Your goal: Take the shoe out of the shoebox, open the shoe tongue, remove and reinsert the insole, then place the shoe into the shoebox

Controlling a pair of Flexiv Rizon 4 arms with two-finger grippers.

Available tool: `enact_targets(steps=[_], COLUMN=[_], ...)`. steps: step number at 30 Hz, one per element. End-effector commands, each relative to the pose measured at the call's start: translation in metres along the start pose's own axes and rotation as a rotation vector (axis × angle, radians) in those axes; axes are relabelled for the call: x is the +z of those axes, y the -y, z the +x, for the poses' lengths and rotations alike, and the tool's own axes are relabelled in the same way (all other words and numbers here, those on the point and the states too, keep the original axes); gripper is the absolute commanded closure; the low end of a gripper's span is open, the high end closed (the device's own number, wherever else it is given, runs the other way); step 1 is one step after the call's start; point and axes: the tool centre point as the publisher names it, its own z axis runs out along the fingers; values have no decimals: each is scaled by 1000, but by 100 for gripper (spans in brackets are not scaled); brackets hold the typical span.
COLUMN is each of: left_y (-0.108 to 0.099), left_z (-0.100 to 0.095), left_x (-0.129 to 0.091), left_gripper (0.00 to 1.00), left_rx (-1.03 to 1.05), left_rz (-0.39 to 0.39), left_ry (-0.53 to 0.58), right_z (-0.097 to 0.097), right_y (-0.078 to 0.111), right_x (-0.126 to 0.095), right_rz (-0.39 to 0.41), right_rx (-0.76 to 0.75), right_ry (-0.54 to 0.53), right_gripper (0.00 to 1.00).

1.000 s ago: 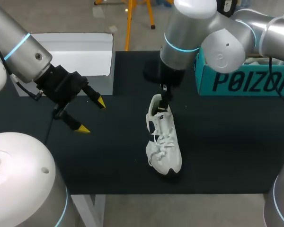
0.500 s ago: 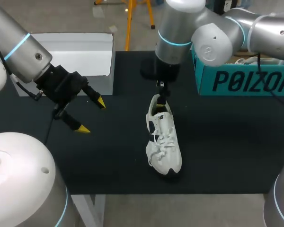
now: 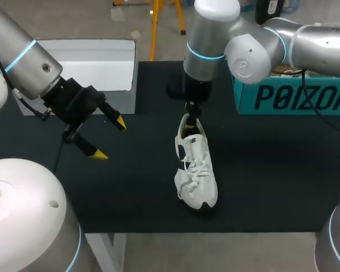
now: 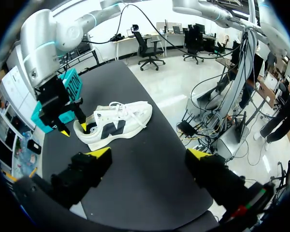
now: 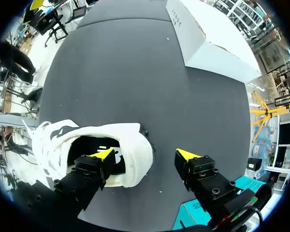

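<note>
— Where's the shoe [image 3: 196, 170]?
— On the table [image 3: 272, 170] beside your teal shoebox [image 3: 294, 96]. Your right gripper [image 5: 145, 153] gapes, one finger in the shoe's heel opening, gripping nothing.
— Left gripper [image 3: 109, 139]?
— Spread wide, empty, far from the shoebox.

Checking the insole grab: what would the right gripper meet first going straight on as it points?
Probably the shoe: the right gripper straddles its heel rim, one finger over the opening, the other over bare table behind it. Depth is unclear.
</note>
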Motion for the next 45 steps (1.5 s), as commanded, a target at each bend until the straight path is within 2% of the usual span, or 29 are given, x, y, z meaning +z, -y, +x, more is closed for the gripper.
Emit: enact_targets(steps=[1,8,10,12,13,14,19,23,25,28,32,33,35,41,45], left_y=[0,0,0,0,0,0,0,0,0,0,0,0,0,0,0], left_z=[-1,-1,-1,-1,-1,-1,-1,-1,-1,-1,-1,-1,-1,-1,-1], left_x=[0,0,0,0,0,0,0,0,0,0,0,0,0,0,0], left_gripper=[0,0,0,0,0,0,0,0,0,0,0,0,0,0,0], left_rx=[-1,-1,-1,-1,-1,-1,-1,-1,-1,-1,-1,-1,-1,-1,-1], left_rz=[-4,-4,-4,-4,-4,-4,-4,-4,-4,-4,-4,-4,-4,-4,-4], left_ry=[-4,-4,-4,-4,-4,-4,-4,-4,-4,-4,-4,-4,-4,-4,-4], right_z=[2,9,9,10,10,9,9,10,11,11,11,11,11,14,17], right_y=[-1,-2,-1,0,2,3,6,7,9,11,12,13,13,11,11], right_x=[-1,-4,-5,-4,-4,-4,-4,-5,-6,-6,-7,-6,-6,-2,-12], right_rz=[2,2,14,17,23,23,37,40,40,41,46,45,46,33,20], right_rx=[-3,-32,-34,-31,-34,-34,-33,-32,-28,-25,-27,-28,-28,-31,-15], right_ry=[8,5,8,11,12,10,9,12,15,15,19,20,19,20,38], right_gripper=[100,100,96,87,89,87,58,43,50,51,61,68,100,100,100])
